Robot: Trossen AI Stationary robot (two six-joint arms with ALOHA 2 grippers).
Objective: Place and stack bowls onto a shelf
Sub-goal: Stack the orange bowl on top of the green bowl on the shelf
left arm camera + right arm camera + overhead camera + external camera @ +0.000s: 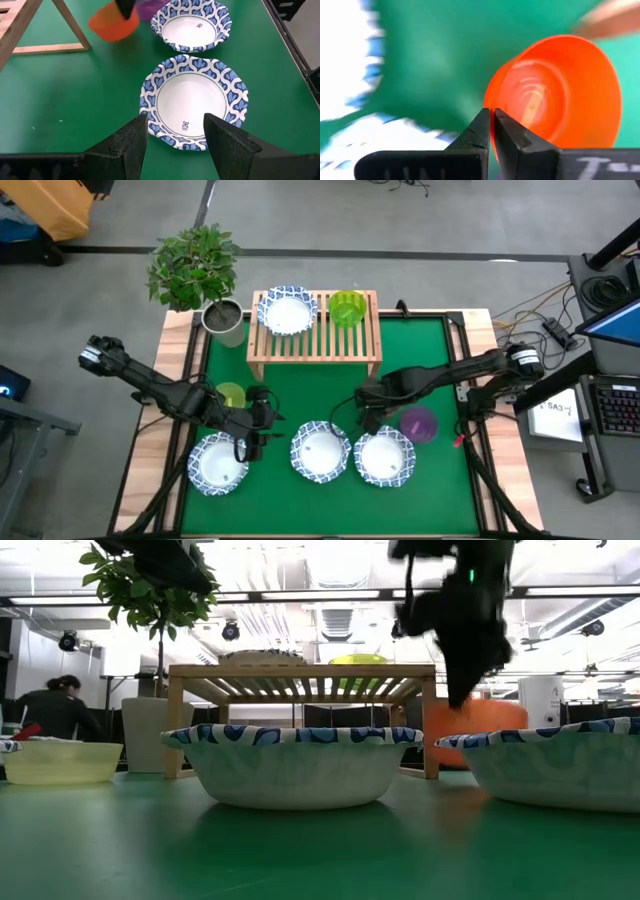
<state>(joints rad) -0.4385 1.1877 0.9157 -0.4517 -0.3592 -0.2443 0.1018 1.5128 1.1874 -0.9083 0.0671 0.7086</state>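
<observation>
The light-wood shelf [313, 352] holds a blue-rimmed white bowl [287, 311] and a green bowl [347, 308]. Three more blue-rimmed white bowls stand on the green mat at the near side: left [220, 463], middle [321, 450] and right [385, 458]. My right gripper [372, 418] is shut on an orange bowl [555, 90] beyond the right white bowl. My left gripper [175, 137] is open and empty, its fingers above and to the left of the middle white bowl [192, 100]. A purple bowl [418, 423] and a yellow-green bowl [230, 395] rest on the mat. My right gripper pinches the orange bowl's rim [492, 102] between its two fingers, one finger on the inner side of the wall and one on the outer. The fingers come from above, pointing down [462, 680]. The bowl is tilted; the white bowl in front hides its bottom in the low view.
A grey pot with a leafy plant [222, 315] stands at the shelf's left end. A person [55, 710] sits in the room beyond the table. Open mat lies between the shelf and the row of white bowls.
</observation>
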